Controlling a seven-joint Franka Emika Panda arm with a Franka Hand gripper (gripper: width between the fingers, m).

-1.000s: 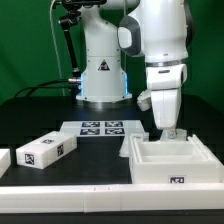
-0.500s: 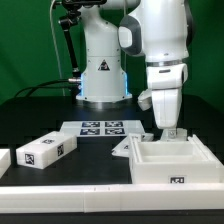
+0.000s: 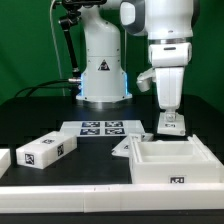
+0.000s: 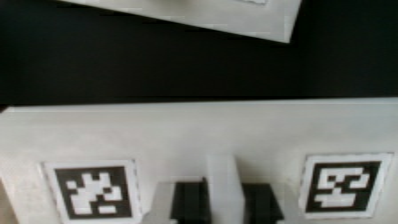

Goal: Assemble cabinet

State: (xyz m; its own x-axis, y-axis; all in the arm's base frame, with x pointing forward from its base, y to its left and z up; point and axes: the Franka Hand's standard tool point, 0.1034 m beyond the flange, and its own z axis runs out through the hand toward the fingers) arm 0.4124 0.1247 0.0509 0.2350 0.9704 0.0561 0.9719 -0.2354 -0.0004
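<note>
Where claw (image 3: 172, 131) hangs narrow, cabinet (image 3: 160, 166) lies directly beneath; grip unclear.

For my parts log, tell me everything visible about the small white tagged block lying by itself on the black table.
The small white rectangular block, seemingly plastic, lies flat and askew on the black table, at the exterior view's left. One square tag shows on its top, another on its near end. Nothing grips it.

The gripper (image 4: 224, 204) pinches a thin cabinet ridge (image 4: 224, 165) between two tags (image 4: 93, 190)
</note>
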